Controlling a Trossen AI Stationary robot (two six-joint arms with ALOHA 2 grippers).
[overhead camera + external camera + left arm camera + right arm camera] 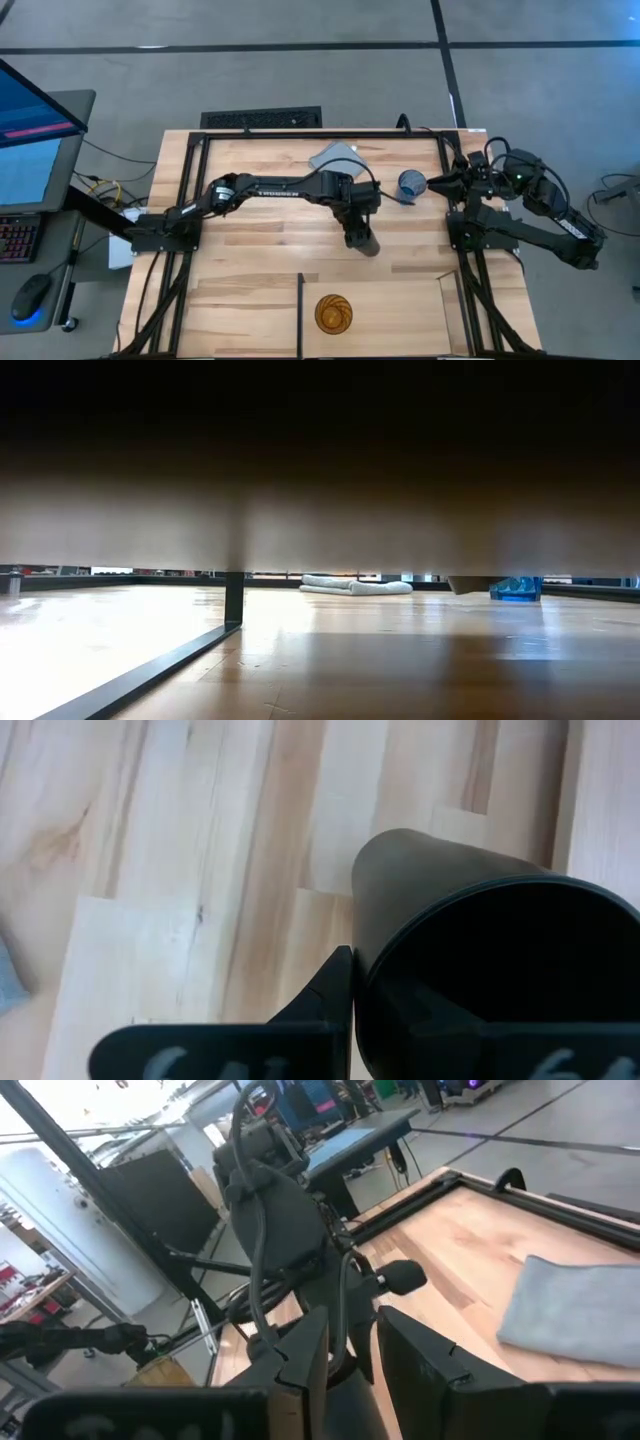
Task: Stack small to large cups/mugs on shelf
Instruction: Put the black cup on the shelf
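Observation:
My left gripper (360, 236) is over the middle of the table, shut on the black cup (470, 940). The blue cup (412, 184) stands on its base to the far right of it, also visible in the low view (517, 588). The amber tumbler (333, 312) stands in the shelf section (400, 315) at the near edge. My right gripper (350, 1355) waits at the table's right edge beside the blue cup, open, with nothing between its fingers. My left gripper holds the black cup by its rim wall (366, 952). One finger (330, 992) lies on the outside; the other is lost in the cup's dark inside. The fingers slant down from above. The cup hangs below them, tilted and mouth up, clear of the table.
A grey-blue cloth (335, 157) lies folded near the far edge. A thin black divider bar (300, 300) marks the shelf's left side. A black frame (190, 200) runs round the table. A blurred brown band (320, 500) blocks the upper part of the low view.

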